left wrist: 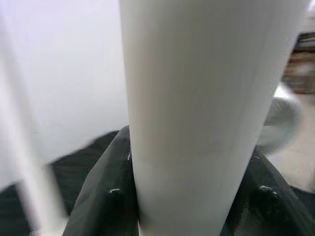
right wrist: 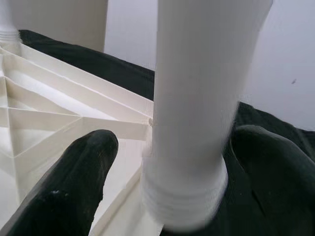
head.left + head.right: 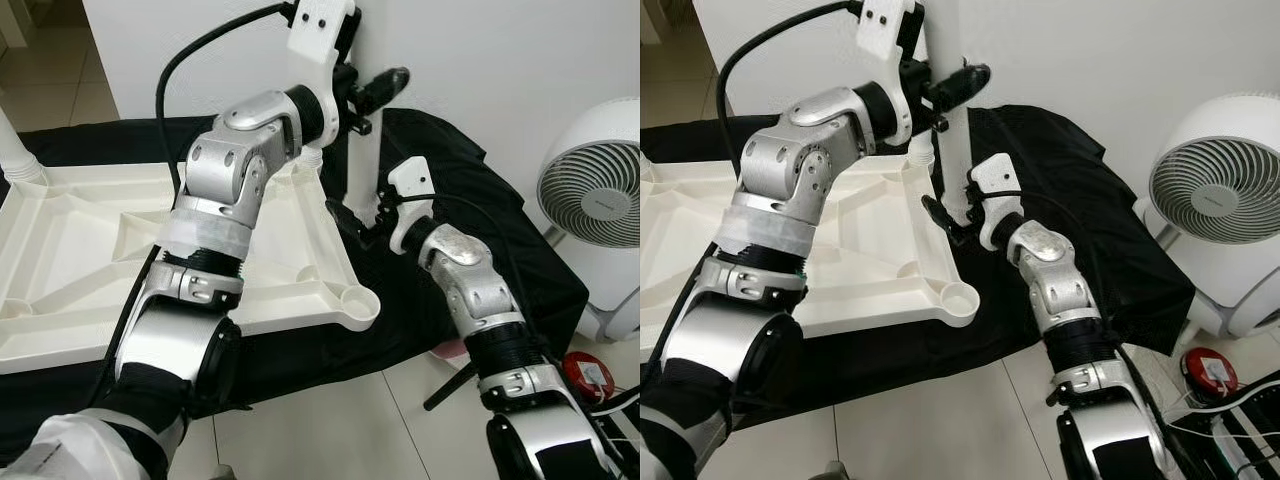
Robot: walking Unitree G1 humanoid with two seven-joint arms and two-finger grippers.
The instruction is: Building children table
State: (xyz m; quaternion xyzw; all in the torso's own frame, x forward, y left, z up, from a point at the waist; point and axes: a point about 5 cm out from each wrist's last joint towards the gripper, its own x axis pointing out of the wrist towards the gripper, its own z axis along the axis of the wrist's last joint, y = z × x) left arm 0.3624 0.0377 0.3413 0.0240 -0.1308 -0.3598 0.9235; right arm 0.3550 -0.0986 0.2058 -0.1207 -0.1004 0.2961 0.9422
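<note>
White wall (image 3: 520, 50) behind, pale tiled floor (image 3: 330, 430), black cloth (image 3: 470, 180) spread out, white fan (image 3: 595, 195) at right.

The white plastic tabletop (image 3: 120, 250) lies upside down on a black cloth, its underside facing up. Raised ribs cross it diagonally, and a round empty socket (image 3: 358, 302) sits open at its near right corner. A white table leg (image 3: 362, 140) stands upright at the far right corner, a plain smooth tube with a threaded band at its lower end, which meets the corner of the tabletop. A second white leg (image 3: 18, 155) rises from the far left corner, with a ribbed collar at its base.
</note>
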